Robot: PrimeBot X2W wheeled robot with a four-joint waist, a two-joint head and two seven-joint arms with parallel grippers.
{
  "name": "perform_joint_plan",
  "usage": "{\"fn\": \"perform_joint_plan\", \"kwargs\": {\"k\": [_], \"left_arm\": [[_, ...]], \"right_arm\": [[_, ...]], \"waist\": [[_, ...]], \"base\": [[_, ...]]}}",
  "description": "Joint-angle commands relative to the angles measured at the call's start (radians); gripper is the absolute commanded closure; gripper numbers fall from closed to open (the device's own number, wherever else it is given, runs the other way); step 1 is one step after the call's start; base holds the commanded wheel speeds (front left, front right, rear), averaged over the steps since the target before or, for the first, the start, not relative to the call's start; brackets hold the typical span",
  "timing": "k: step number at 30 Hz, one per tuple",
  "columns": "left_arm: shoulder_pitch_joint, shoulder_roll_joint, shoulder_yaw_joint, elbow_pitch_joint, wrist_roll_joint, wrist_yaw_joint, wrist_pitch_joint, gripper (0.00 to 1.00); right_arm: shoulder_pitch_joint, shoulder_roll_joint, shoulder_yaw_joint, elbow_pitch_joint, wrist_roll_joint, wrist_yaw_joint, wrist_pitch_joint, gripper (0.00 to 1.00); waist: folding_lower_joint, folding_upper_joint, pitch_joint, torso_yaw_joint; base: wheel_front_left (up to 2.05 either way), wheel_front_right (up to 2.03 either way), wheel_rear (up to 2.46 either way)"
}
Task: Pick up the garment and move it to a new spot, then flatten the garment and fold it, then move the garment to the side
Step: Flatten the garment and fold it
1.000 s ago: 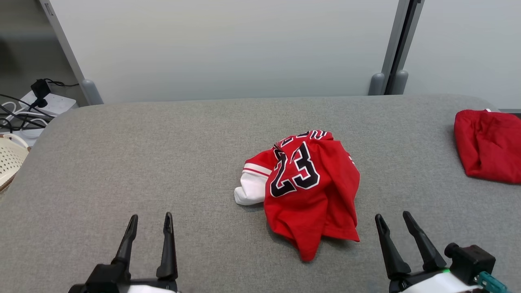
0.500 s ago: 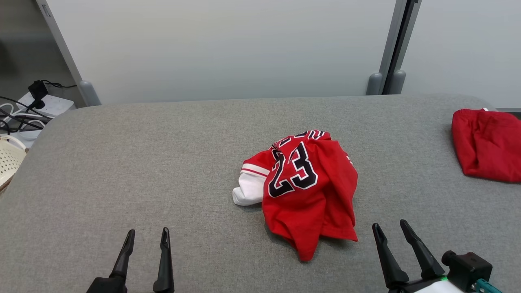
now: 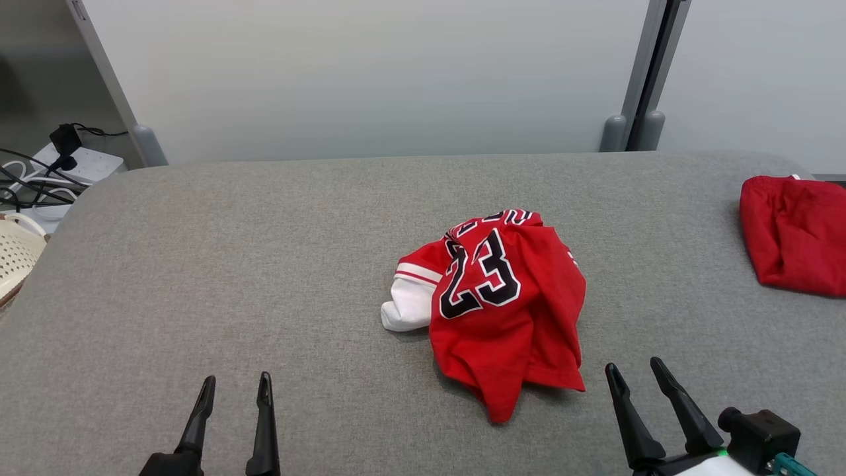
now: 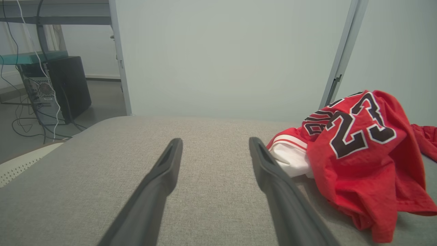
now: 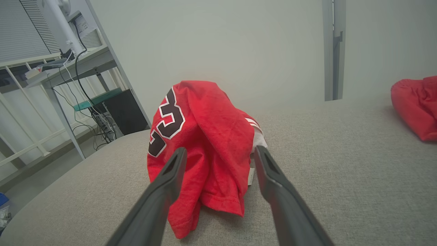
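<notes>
The garment (image 3: 502, 311) is a crumpled red jersey with a black "23" and a white sleeve, heaped near the middle of the grey padded table (image 3: 231, 264). It also sits at the right of the left wrist view (image 4: 358, 160) and straight ahead in the right wrist view (image 5: 201, 150). My left gripper (image 3: 236, 385) stands open at the lower left, well apart from the jersey, with nothing between its fingers (image 4: 164, 171). At the lower right my right gripper (image 3: 633, 367) is open too, just short of the jersey's hem, its fingers (image 5: 266, 171) empty.
A second red cloth (image 3: 793, 235) lies at the table's far right edge. Off the left side are a white perforated basket (image 3: 16, 254) and a power strip with cables (image 3: 59, 165). A pale partition wall (image 3: 370, 73) stands behind the table.
The left gripper has drawn back toward the bottom edge of the head view. The right gripper has dropped slightly. The jersey lies as before.
</notes>
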Motion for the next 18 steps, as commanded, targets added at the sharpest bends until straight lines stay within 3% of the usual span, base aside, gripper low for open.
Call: {"fn": "perform_joint_plan", "kwargs": {"k": [1,14,18], "left_arm": [[-0.026,0.000,0.032,-0.023,-0.003,-0.005,-0.005,0.00],[-0.032,0.000,0.048,-0.020,-0.012,-0.004,-0.005,0.00],[-0.056,0.000,0.021,0.017,-0.033,-0.029,-0.005,0.00]], "right_arm": [[-0.028,-0.015,0.020,-0.024,0.001,0.000,0.001,0.00],[-0.042,-0.034,0.018,-0.023,0.000,0.000,0.001,0.00],[-0.046,-0.035,0.024,-0.016,-0.001,0.000,0.001,0.00]], "waist": [[0.0000,-0.0001,0.000,0.001],[0.0000,-0.0001,0.005,0.001],[0.0000,-0.0001,0.014,0.011]], "base": [[0.00,0.00,0.00],[0.00,0.00,0.00],[0.00,0.00,0.00]]}}
